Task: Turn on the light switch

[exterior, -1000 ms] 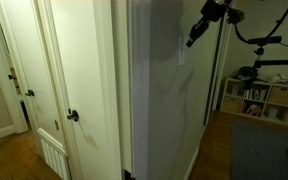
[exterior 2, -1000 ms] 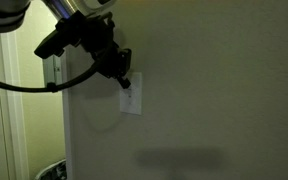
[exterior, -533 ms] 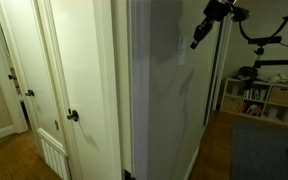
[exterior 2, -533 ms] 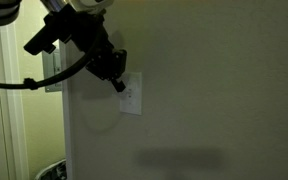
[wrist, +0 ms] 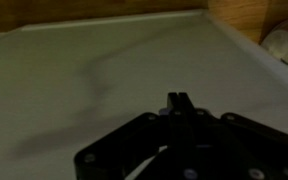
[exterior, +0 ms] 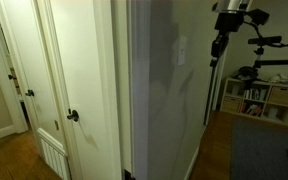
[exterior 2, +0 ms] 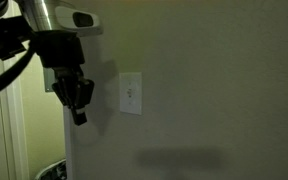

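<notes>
The light switch (exterior 2: 131,92) is a pale upright plate on the whitish wall, with a small toggle at its centre. It also shows edge-on on the wall in an exterior view (exterior: 181,51). My gripper (exterior 2: 79,117) hangs pointing down, to the left of the switch and apart from it. It also shows in an exterior view (exterior: 214,61), away from the wall. In the wrist view my gripper (wrist: 177,100) has its two fingers pressed together, holding nothing, over a plain pale surface.
A white door with a dark round knob (exterior: 72,116) stands left of the wall corner. A shelf unit (exterior: 256,98) with small items and a stand with black arms (exterior: 274,62) are at the right. Wooden trim (wrist: 246,20) shows in the wrist view.
My gripper has pulled back from the switch plate, moved away from the wall, and swung to point downward. The fingers stay shut.
</notes>
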You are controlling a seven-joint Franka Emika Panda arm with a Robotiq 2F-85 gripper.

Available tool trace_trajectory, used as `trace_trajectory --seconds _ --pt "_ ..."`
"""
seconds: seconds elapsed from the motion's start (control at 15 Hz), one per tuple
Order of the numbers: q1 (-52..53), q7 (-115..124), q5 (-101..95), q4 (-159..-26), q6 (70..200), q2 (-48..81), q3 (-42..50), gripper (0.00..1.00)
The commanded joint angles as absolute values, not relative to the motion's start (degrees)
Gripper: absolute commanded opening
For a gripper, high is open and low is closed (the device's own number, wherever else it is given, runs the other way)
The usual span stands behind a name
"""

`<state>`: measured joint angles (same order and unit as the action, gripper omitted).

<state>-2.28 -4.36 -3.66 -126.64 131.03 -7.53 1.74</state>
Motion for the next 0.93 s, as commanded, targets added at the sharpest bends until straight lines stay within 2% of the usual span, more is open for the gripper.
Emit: trace_trajectory --seconds 0.0,0.27,0.33,0.4,0.47,0.53,0.73,0.87 --pt "-1.30 -4.75 -0.19 -130.40 123.86 -11.65 1.60 0.05" --pt "-0.97 -3.77 1.29 -131.97 120.23 -13.07 1.08 0.05" --pt "-1.00 -3.16 1.00 -132.37 120.11 -13.39 0.87 0.12" --pt "-1.03 -2.50 0.77 -132.65 119.94 -13.62 0.66 0.31" --pt "-0.97 -2.51 0.56 -132.98 119.81 -13.88 0.49 0.37" --pt "-1.20 -3.90 0.33 -130.30 120.90 -10.59 0.84 0.18" --pt "-1.14 -3.77 0.32 -130.71 120.74 -10.97 0.61 0.37" --pt "-1.14 -3.76 0.32 -130.77 120.73 -11.06 0.61 0.37"
